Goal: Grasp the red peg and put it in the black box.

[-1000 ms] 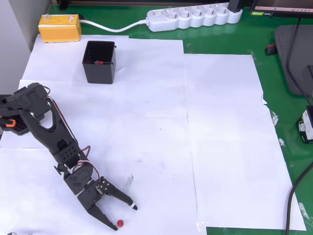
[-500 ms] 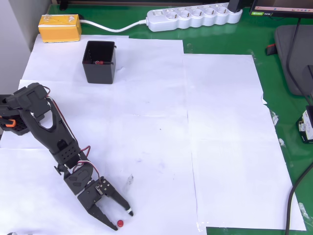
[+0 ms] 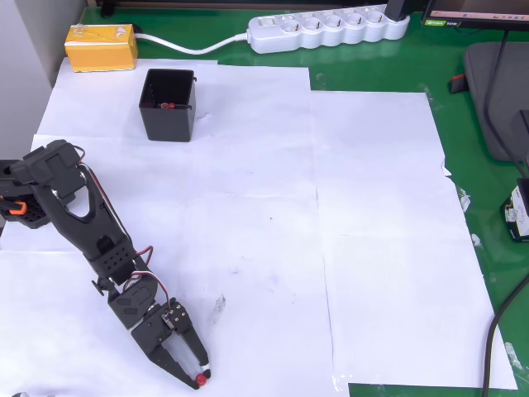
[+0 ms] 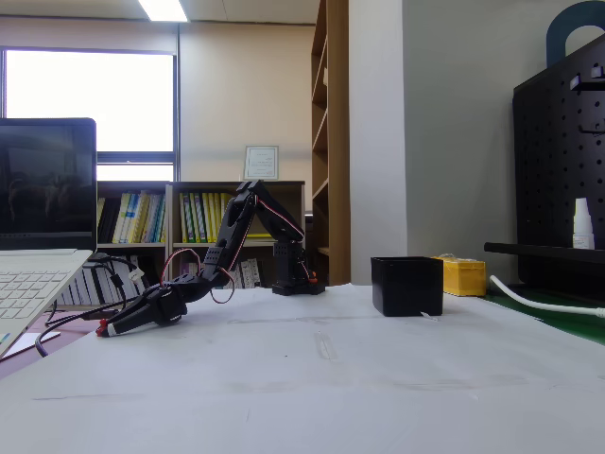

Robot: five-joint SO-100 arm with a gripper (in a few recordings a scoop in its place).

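The tiny red peg point(image 3: 200, 379) lies on the white paper near the bottom edge of the overhead view. My black gripper point(image 3: 199, 376) reaches down to it from the upper left, and its two fingers have come together around the peg. In the fixed view the gripper point(image 4: 106, 330) points low to the left, with a speck of red, the peg point(image 4: 101, 331), at its tip. The black box point(image 3: 169, 105) stands far off at the upper left of the overhead view, a small red thing inside it; the box point(image 4: 406, 286) sits right of centre in the fixed view.
A yellow block point(image 3: 102, 46) lies beyond the box and a white power strip point(image 3: 327, 29) runs along the top edge. White paper sheets point(image 3: 380, 240) cover the green mat. A laptop point(image 4: 38, 246) stands at the left of the fixed view.
The gripper's fingers have swung together from wide open until they pinch the red peg. The arm has stayed in place.
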